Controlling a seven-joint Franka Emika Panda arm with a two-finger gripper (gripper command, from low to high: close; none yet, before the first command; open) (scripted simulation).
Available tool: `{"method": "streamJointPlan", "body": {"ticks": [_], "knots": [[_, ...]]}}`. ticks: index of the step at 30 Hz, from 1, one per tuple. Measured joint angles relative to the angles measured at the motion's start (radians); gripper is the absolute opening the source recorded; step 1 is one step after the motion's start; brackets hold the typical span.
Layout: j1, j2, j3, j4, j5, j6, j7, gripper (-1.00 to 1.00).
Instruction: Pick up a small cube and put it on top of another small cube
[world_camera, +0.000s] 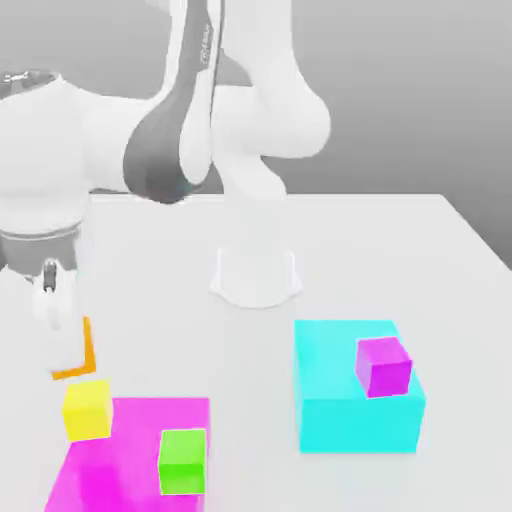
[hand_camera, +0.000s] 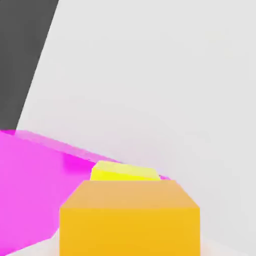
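Smooth, square-edged orange cube sits clamped between smooth white fingers.

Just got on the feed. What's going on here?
The arm's gripper is closed on the small orange cube. The yellow cube, which looks like the one to stack on, is by the magenta block; the orange one is not on top of it yet. The green cube is over the magenta block too, and a small purple cube sits on the cyan block.
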Motion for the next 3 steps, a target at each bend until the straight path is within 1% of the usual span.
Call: {"method": "streamJointPlan", "body": {"ticks": [3], "knots": [[0.0, 0.0, 0.0, 0.0, 0.0, 0.0, 0.0, 1.0]]}}
